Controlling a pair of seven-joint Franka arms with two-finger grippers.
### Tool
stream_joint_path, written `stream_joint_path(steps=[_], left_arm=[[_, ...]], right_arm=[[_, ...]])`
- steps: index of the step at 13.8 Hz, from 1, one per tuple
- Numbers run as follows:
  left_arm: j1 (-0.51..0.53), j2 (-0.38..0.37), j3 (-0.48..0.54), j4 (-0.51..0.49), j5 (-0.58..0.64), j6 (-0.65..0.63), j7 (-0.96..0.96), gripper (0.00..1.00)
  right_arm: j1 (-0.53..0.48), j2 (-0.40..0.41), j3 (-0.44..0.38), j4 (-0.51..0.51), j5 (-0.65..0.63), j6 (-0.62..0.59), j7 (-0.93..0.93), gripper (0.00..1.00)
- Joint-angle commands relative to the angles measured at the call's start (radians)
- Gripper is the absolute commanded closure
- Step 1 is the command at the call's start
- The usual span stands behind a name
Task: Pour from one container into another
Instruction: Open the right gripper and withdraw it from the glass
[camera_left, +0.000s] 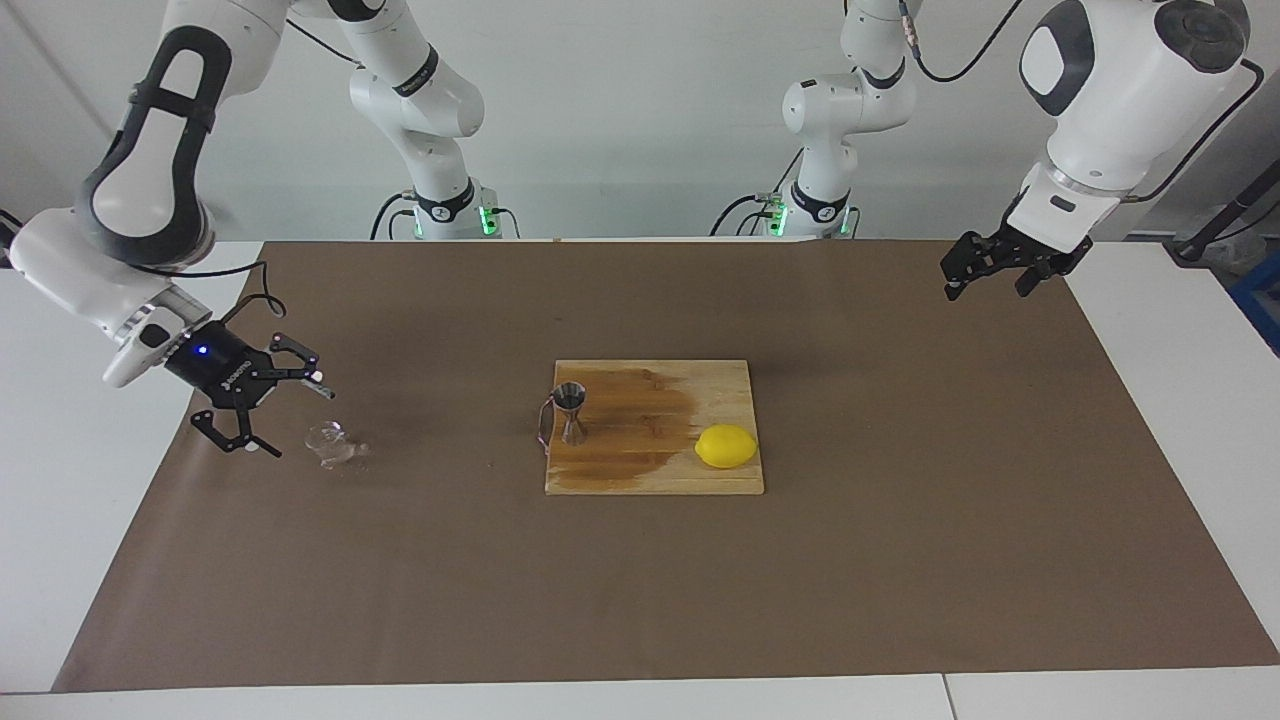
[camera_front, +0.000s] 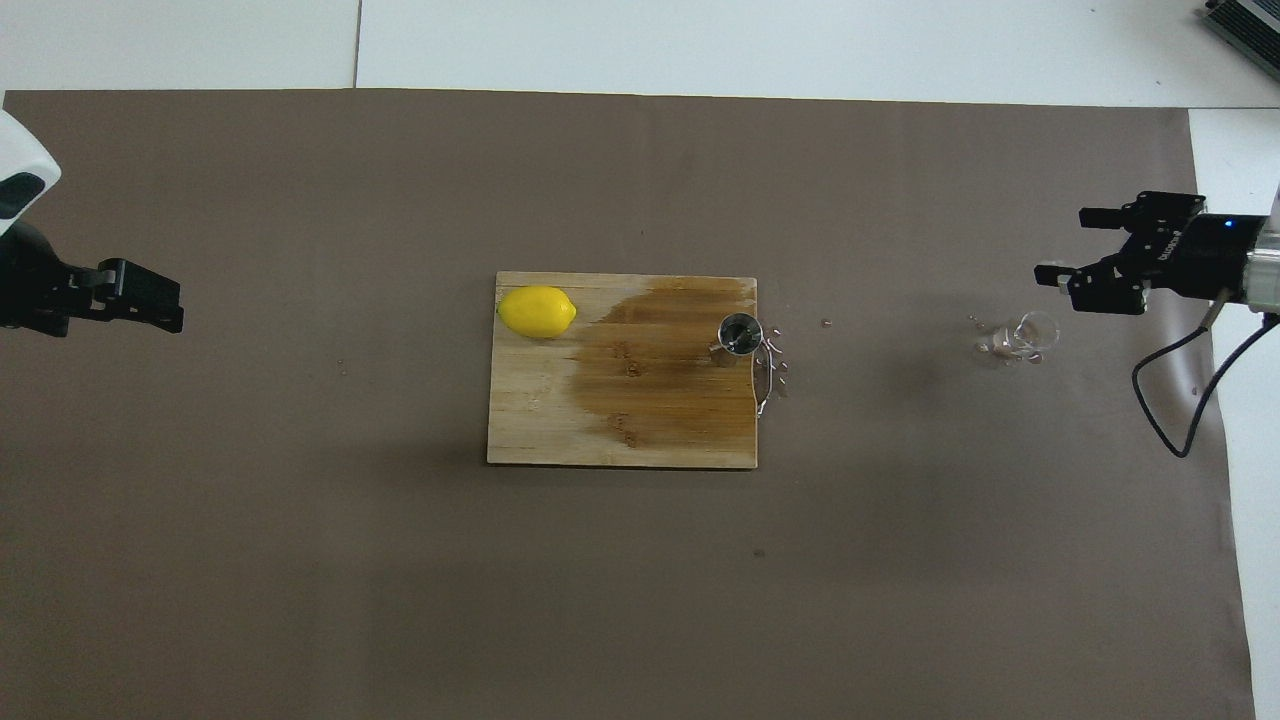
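Brown paper covers the worktop (camera_left: 900, 560); the wooden board (camera_left: 655, 470) carries the metal jigger (camera_left: 571, 412). My right pincer (camera_left: 268, 418) hangs wide open, empty, beside the glass cup (camera_left: 330, 445); my left pincer (camera_left: 990, 275) waits open.

A matt brown paper sheet (camera_left: 900, 560) is seen spread over the smooth white worktop (camera_left: 1180, 400). The wooden board (camera_left: 655, 470), centre frame, shows pale grain, darkened by a wet stain. A polished metal jigger (camera_left: 571, 412) gleams on it, beside a waxy, finely dimpled yellow lemon (camera_left: 726, 446). The clear glass cup (camera_left: 328, 443) glints at left. Glossy white arm shells are seen, with matt black claws.
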Motion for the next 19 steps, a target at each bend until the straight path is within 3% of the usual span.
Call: stream_joint_path(steps=[1,5,7,9,11,14,19], left_arm=[[0.005,-0.025,-0.002,-0.018,0.007,-0.012,-0.007,0.00],[0.005,-0.025,-0.002,-0.018,0.007,-0.012,-0.007,0.00],[0.005,-0.025,-0.003,-0.018,0.007,-0.012,-0.007,0.00],[0.005,-0.025,-0.003,-0.018,0.007,-0.012,-0.007,0.00],[0.005,-0.025,-0.003,-0.018,0.007,-0.012,-0.007,0.00],[0.005,-0.023,-0.003,-0.018,0.007,-0.012,-0.007,0.00],[0.005,-0.025,-0.003,-0.018,0.007,-0.012,-0.007,0.00]], right_arm=[[0.058,0.005,0.006,0.026,-0.152,0.086,0.285,0.00],[0.154,0.009,0.003,0.103,-0.419,0.089,0.754,0.00],[0.201,0.002,-0.006,0.115,-0.616,0.077,0.983,0.00],[0.230,-0.033,-0.008,0.121,-0.744,0.008,1.166,0.00],[0.244,-0.093,-0.017,0.121,-0.784,-0.094,1.276,0.00],[0.212,-0.205,-0.045,0.121,-0.783,-0.258,1.284,0.00],[0.215,-0.316,-0.101,0.138,-0.768,-0.495,1.286,0.00]])
